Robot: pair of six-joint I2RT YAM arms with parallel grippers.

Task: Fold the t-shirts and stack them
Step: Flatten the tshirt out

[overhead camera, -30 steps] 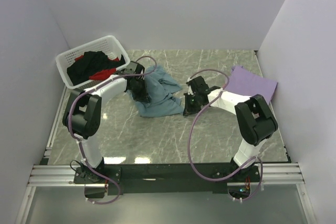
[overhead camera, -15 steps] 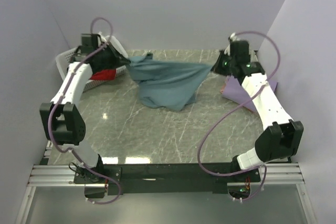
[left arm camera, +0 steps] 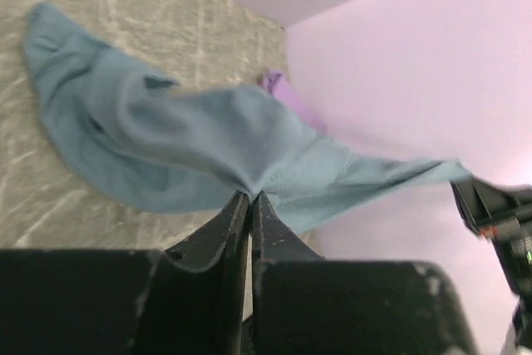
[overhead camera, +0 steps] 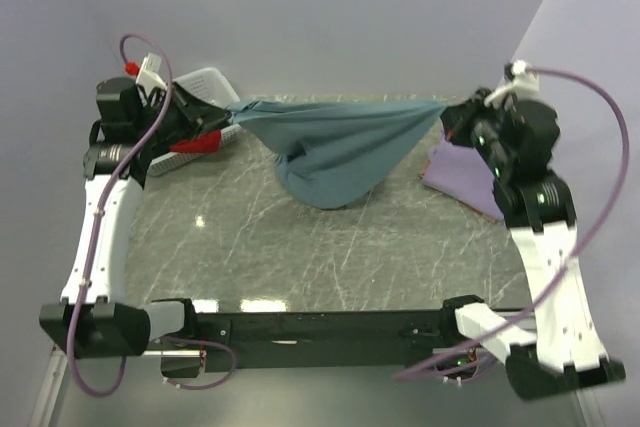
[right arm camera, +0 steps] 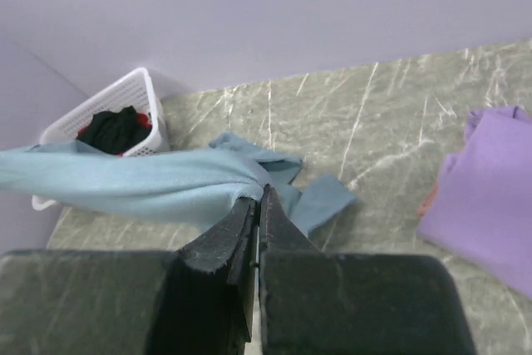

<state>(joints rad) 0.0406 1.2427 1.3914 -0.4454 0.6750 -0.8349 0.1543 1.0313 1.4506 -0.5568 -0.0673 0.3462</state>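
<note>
The teal-blue t-shirt [overhead camera: 335,142] hangs stretched in the air between both grippers, its lower part drooping onto the marble table. My left gripper [overhead camera: 228,110] is shut on its left end, seen pinched in the left wrist view [left arm camera: 250,194]. My right gripper [overhead camera: 447,112] is shut on its right end, seen in the right wrist view [right arm camera: 259,193]. The lavender t-shirt [overhead camera: 462,175] lies folded at the right, also in the right wrist view [right arm camera: 486,184]. Black [right arm camera: 112,129] and red [overhead camera: 198,142] shirts lie in the basket.
The white slotted basket [overhead camera: 205,78] stands at the back left corner, behind my left arm. Lavender walls close in the table on the left, back and right. The marble table [overhead camera: 330,247] stretches toward the arm bases.
Both arms have lifted and swung outward, pulling the teal-blue t-shirt from a crumpled heap on the table into a taut span held up between them.
</note>
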